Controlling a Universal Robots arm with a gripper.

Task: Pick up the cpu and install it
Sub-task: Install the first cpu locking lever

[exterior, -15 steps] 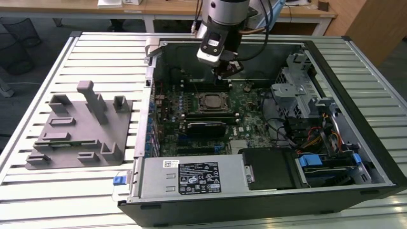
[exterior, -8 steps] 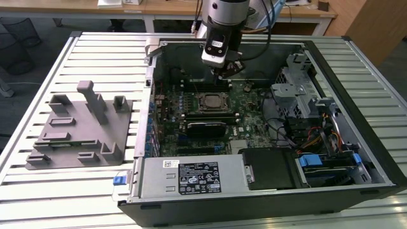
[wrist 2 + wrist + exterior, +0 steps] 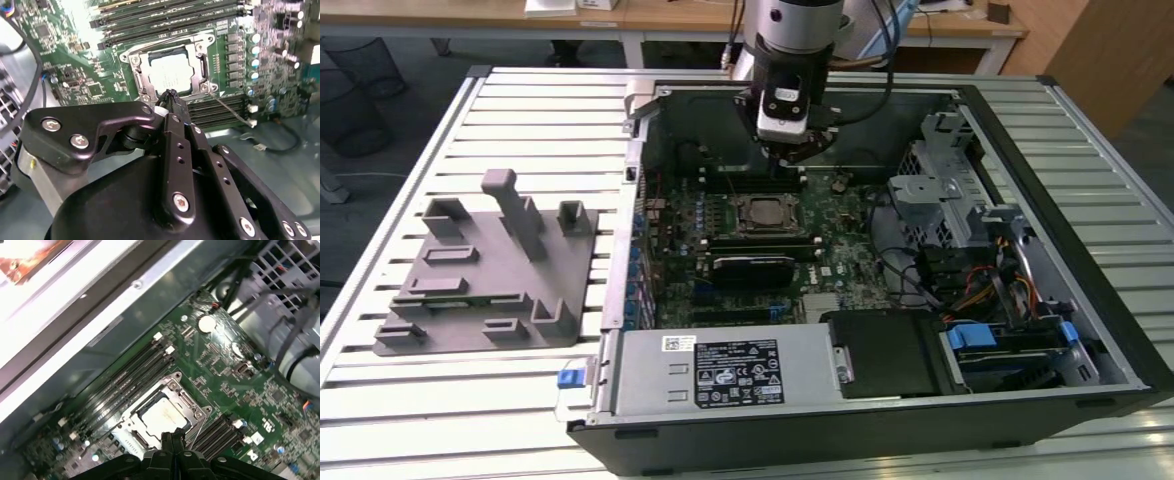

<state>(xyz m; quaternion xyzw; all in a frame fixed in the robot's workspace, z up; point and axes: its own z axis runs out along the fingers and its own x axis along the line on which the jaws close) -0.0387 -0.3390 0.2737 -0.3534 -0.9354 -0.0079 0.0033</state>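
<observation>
One cpu (image 3: 172,72) lies flat in the socket frame (image 3: 137,80) on the motherboard (image 3: 80,75). I judge it light, stiff, slick-topped and probably fragile underneath, so best gripped by opposite rim edges. The end effector (image 3: 170,97) hangs just above it, narrowed together, empty.

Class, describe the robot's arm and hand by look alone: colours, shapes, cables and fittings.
The arm is a silver-grey cylinder, with dark cables running beside it. A white-faced box sits at the wrist. The hand is matte black: flat linkage bars joined by silver screws, tapering to narrow fingers.
</observation>
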